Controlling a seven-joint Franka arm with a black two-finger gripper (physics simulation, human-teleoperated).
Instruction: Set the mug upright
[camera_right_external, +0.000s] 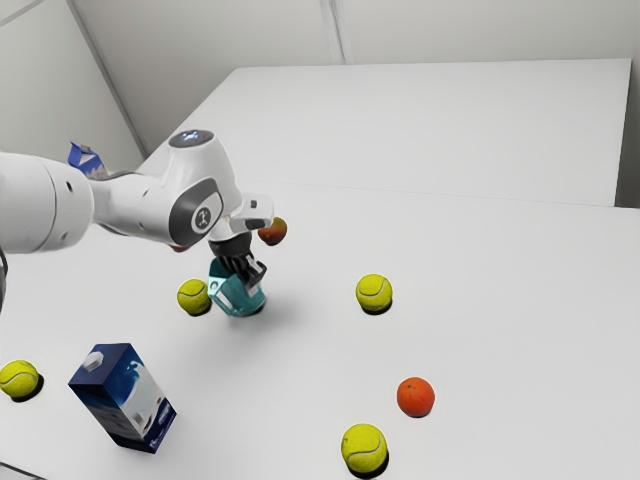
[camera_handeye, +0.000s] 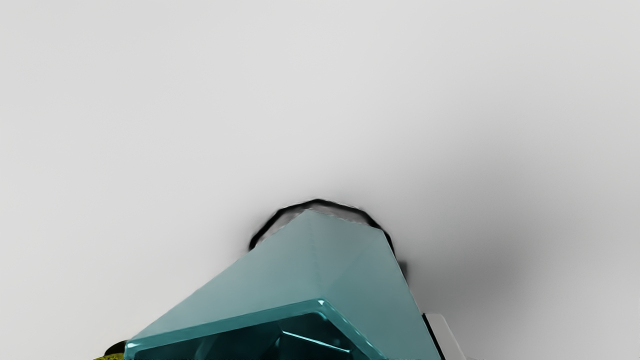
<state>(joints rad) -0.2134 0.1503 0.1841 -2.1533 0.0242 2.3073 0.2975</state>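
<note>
The teal mug (camera_right_external: 237, 292) leans on the table with its base low and its mouth tipped up toward the exterior view's left. Over its upper part is the black gripper (camera_right_external: 250, 271), overlapping the rim; whether it holds the mug is hard to make out. From the hand's camera, the faceted side of the mug (camera_handeye: 320, 260) narrows toward a dark-edged base near the white surface, and its open mouth lies nearer the hand. Part of the rim is cut off there.
A tennis ball (camera_right_external: 193, 296) lies close beside the mug, and a reddish fruit (camera_right_external: 272, 231) behind the gripper. Toward the front are a blue milk carton (camera_right_external: 125, 395), an orange (camera_right_external: 415, 397) and another tennis ball (camera_right_external: 364, 448). A further ball (camera_right_external: 374, 292) rests on the white table (camera_right_external: 520, 300).
</note>
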